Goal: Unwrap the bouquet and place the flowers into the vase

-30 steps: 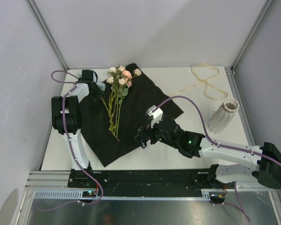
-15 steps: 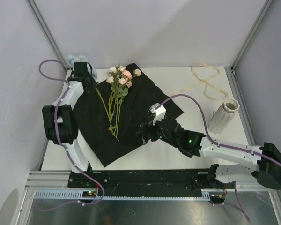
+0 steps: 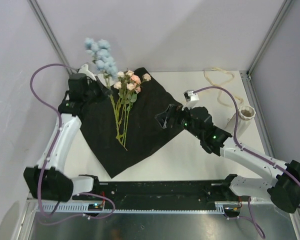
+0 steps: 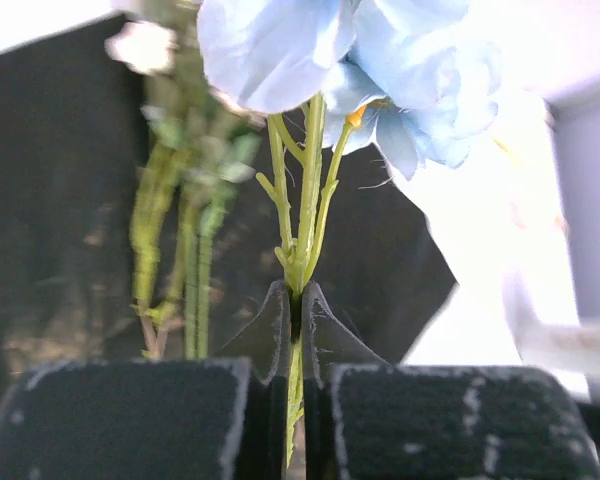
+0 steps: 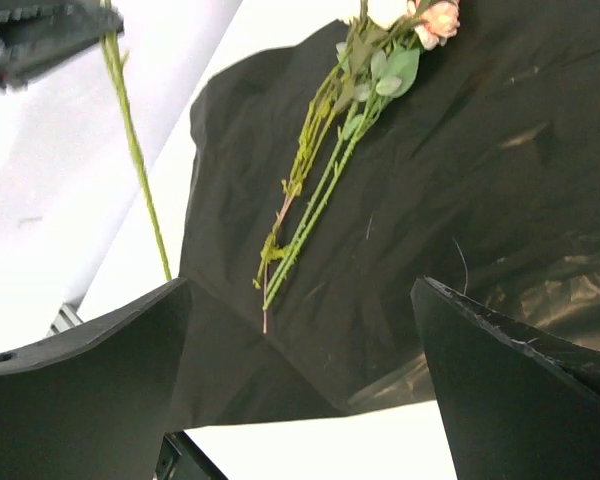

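Observation:
The bouquet lies unwrapped: its black paper (image 3: 145, 125) is spread flat on the table. Peach-pink and cream flowers (image 3: 128, 84) rest on the paper, stems pointing toward me (image 5: 320, 190). My left gripper (image 3: 103, 88) (image 4: 292, 290) is shut on the green stem (image 4: 305, 200) of a pale blue flower (image 3: 101, 54) (image 4: 330, 50). That flower is held upright above the paper's far-left corner, its stem end (image 5: 140, 180) hanging free below. My right gripper (image 3: 165, 118) (image 5: 300, 300) hovers open over the paper's right side, with nothing in it. The cream ribbed vase (image 3: 240, 122) stands at the right.
A loose cream ribbon (image 3: 220, 87) lies on the white table behind the vase. Metal frame posts and grey walls close in the left, back and right sides. The arm bases and a rail run along the near edge.
My left gripper shut on the blue flower's stem and lifted it off the paper into the air. My right arm swung back and to the right, nearer the vase.

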You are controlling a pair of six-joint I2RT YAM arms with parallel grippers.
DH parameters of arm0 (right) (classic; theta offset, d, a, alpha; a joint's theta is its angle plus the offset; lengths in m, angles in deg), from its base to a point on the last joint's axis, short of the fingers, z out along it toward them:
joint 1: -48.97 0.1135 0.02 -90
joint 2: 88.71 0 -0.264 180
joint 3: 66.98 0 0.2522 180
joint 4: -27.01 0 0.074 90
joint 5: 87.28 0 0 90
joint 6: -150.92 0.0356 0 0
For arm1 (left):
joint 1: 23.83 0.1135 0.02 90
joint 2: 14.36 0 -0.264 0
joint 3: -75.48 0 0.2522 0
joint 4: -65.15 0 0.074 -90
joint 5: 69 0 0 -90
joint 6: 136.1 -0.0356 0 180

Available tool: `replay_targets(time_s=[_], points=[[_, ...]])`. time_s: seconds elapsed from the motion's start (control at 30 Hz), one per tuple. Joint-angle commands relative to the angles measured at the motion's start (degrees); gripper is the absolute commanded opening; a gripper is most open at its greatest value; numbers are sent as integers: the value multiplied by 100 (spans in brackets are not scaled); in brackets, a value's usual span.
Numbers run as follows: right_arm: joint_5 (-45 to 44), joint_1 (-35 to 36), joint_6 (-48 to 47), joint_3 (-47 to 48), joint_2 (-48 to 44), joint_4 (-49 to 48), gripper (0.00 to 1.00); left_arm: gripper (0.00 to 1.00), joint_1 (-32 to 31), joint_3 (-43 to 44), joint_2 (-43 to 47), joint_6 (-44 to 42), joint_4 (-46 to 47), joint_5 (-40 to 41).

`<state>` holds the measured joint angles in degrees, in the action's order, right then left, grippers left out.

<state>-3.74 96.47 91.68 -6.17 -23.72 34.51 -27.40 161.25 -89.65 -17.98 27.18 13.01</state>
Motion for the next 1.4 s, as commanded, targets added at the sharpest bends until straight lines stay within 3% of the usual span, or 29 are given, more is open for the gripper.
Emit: replay_targets(time_s=[0.0, 0.27, 0.67, 0.9, 1.13, 1.37], points=[[778, -367, 130, 561, 53, -235, 96, 0, -698, -416, 899, -385, 68, -1272], [1158, -44, 344, 736, 437, -1132, 91, 0, -1801, -984, 1697, -870, 14, -1785], [786, 495, 912, 779, 1598, -3547, 73, 0, -1962, -1341, 1869, -949, 31, -2320], [271, 606, 884, 1100, 1885, -3521, 62, 0, -2019, -1365, 1949, -971, 32, -2415], [80, 617, 777, 1159, 1875, -3368, 25, 0, -2041, -1358, 1961, -994, 37, -2480], [212, 429, 838, 1198, 1930, -3403, 10, 0, -2046, -1362, 2013, -1022, 30, -2563]])
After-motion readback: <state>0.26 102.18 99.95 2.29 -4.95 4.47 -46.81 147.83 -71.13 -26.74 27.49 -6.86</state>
